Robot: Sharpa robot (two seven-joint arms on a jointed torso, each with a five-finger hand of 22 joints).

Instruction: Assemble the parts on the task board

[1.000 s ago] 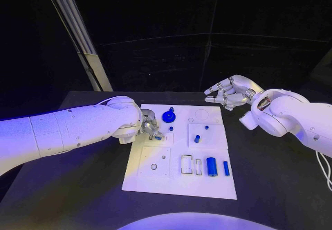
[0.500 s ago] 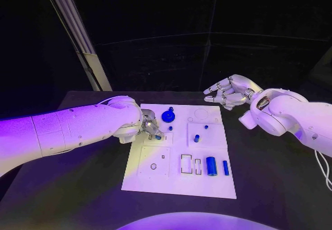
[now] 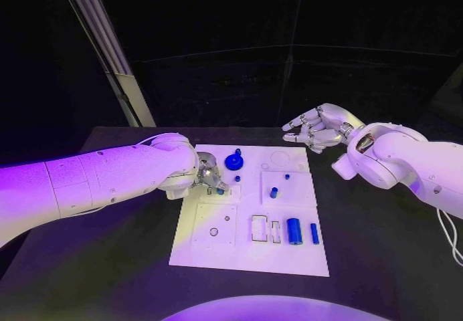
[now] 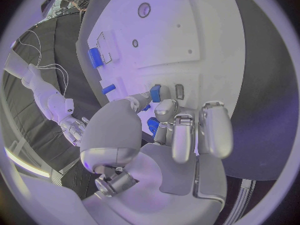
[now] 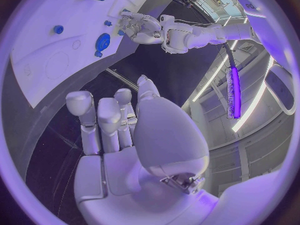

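Pinching a small blue part (image 4: 154, 93) at the task board (image 3: 253, 257) near frame centre, the left robot hand (image 3: 207, 175) grips; the right robot hand (image 3: 316, 128) hangs empty, fingers loosely apart, upper right.

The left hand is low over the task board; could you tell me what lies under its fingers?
Under the left hand, its fingers pinch a small blue part above the task board. The board surface beneath the palm is covered and cannot be seen.

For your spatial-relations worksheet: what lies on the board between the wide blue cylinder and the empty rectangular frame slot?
In the head view, a narrow pale slot lies between the blue cylinder and the frame slot.
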